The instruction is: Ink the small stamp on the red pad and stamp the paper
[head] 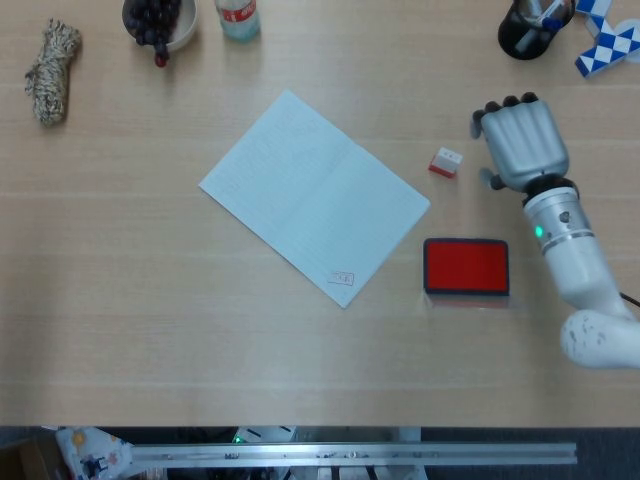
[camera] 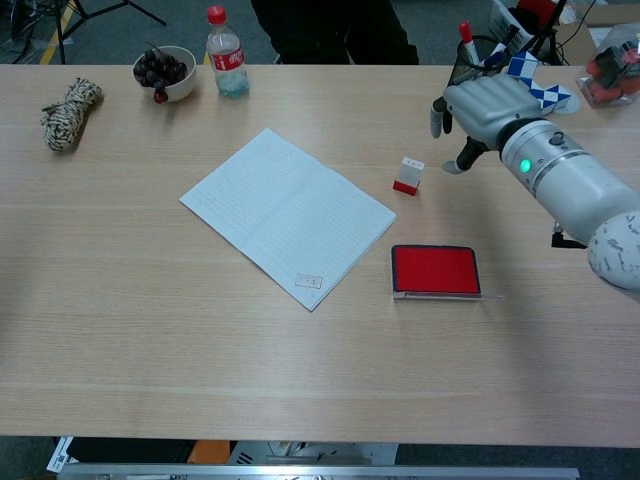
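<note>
The small stamp (head: pixel 445 161) (camera: pixel 407 175), white on top with a red base, stands on the table right of the paper (head: pixel 313 195) (camera: pixel 287 213). The red ink pad (head: pixel 466 266) (camera: pixel 434 270) lies open, nearer the front than the stamp. My right hand (head: pixel 519 143) (camera: pixel 480 105) hovers open just right of the stamp, fingers spread and apart from it, holding nothing. The paper carries a small printed mark near its front corner. My left hand shows in neither view.
At the back edge stand a rope bundle (head: pixel 50 72), a bowl of dark fruit (head: pixel 158 22), a bottle (camera: pixel 225 54), a black pen cup (head: pixel 528 28) and a blue-white snake puzzle (head: pixel 607 40). A clear lid lies at the pad's front edge.
</note>
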`<control>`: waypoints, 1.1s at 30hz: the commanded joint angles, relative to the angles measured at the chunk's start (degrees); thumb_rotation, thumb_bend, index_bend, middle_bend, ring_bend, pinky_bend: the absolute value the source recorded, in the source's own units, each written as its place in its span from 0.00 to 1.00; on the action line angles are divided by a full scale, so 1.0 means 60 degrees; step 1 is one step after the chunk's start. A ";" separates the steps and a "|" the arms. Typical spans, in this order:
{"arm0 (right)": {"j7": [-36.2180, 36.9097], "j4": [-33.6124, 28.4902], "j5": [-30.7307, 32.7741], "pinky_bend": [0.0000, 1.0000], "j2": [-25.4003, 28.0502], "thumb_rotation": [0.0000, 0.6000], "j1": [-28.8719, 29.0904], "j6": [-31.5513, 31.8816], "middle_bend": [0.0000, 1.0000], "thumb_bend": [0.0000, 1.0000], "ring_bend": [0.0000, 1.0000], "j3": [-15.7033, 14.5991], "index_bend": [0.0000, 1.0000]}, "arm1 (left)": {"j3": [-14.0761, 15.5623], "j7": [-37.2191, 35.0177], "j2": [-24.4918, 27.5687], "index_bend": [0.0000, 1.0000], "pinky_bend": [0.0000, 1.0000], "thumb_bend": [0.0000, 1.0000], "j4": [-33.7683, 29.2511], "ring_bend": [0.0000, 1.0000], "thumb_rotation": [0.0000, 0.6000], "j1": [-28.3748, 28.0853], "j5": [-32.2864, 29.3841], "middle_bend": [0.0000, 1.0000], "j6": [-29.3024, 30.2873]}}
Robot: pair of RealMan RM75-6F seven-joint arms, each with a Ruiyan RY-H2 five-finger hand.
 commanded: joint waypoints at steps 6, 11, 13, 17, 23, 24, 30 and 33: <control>-0.0424 0.0816 0.0644 0.30 -0.0739 1.00 0.0491 -0.0111 0.43 0.17 0.33 0.0043 0.44 | 0.0001 0.0000 0.0007 0.12 0.17 0.19 0.0017 0.19 1.00 -0.0018 -0.0038 0.12 -0.0069; -0.0573 0.1292 0.0940 0.30 -0.1107 1.00 0.0696 -0.0244 0.43 0.17 0.33 0.0033 0.44 | 0.0000 0.0019 0.0018 0.12 0.17 0.19 0.0039 0.19 1.00 -0.0029 -0.0117 0.12 -0.0147; -0.0597 0.1467 0.1007 0.30 -0.1257 1.00 0.0772 -0.0279 0.43 0.17 0.33 0.0037 0.44 | -0.0006 0.0005 0.0027 0.12 0.17 0.19 0.0053 0.19 1.00 -0.0029 -0.0153 0.12 -0.0166; -0.0587 0.1738 0.1042 0.30 -0.1494 1.00 0.0880 -0.0286 0.43 0.17 0.33 0.0063 0.44 | -0.0009 -0.0050 0.0049 0.12 0.17 0.19 0.0088 0.19 1.00 -0.0023 -0.0214 0.12 -0.0201; -0.0720 0.2121 0.1246 0.30 -0.1766 1.00 0.1041 -0.0345 0.43 0.17 0.33 0.0100 0.44 | 0.0002 -0.0090 0.0067 0.12 0.17 0.19 0.0137 0.19 1.00 -0.0040 -0.0279 0.12 -0.0300; -0.0748 0.2187 0.1285 0.30 -0.1805 1.00 0.1066 -0.0359 0.43 0.17 0.33 0.0105 0.44 | 0.0004 -0.0094 0.0068 0.12 0.17 0.19 0.0144 0.19 1.00 -0.0041 -0.0285 0.12 -0.0309; -0.0866 0.2648 0.1548 0.30 -0.2028 1.00 0.1207 -0.0487 0.43 0.18 0.33 0.0180 0.44 | 0.0005 -0.0139 0.0078 0.12 0.17 0.19 0.0184 0.19 1.00 -0.0033 -0.0341 0.12 -0.0343; -0.0925 0.2860 0.1610 0.30 -0.2086 1.00 0.1254 -0.0520 0.43 0.18 0.33 0.0189 0.44 | -0.0002 -0.0176 0.0085 0.12 0.17 0.19 0.0191 0.19 1.00 -0.0018 -0.0368 0.12 -0.0330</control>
